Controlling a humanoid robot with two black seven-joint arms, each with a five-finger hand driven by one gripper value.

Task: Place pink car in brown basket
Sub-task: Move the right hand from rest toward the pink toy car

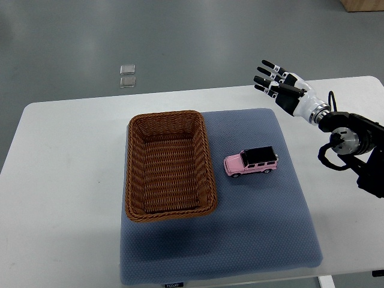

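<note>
Grey floor (pixel 180 36) fills the far part of the scene, smooth and faintly glossy, with two small clear square pieces (pixel 127 76) lying on it one behind the other, far left of centre. Nearer, a white counter (pixel 60 180) with rounded corners spans almost the whole width. On it lies a blue-grey mat (pixel 258 222), roughly square, reaching from near the far edge of the counter to its near edge, with a small dark label at the near hem.

On the left part of the mat sits the basket (pixel 170 165), brown wicker, rectangular, its long side running far to near. Its left wall sits just inside the mat's left edge. Nothing lies inside it; only the woven bottom shows.

Right of the basket, near but apart from it, the car (pixel 251 162) stands on its wheels on the mat. It is pink with a black roof and dark windows, a boxy off-road shape, nose pointing left toward the basket and body tilted slightly.

Further right and farther back, the right hand (pixel 287 90) hovers over the far right corner of the mat, well apart from the car. Its black-and-white fingers (pixel 270 65) are stretched out straight and spread, pointing left and far, holding nothing. The dark arm behind it enters from the right edge.
</note>
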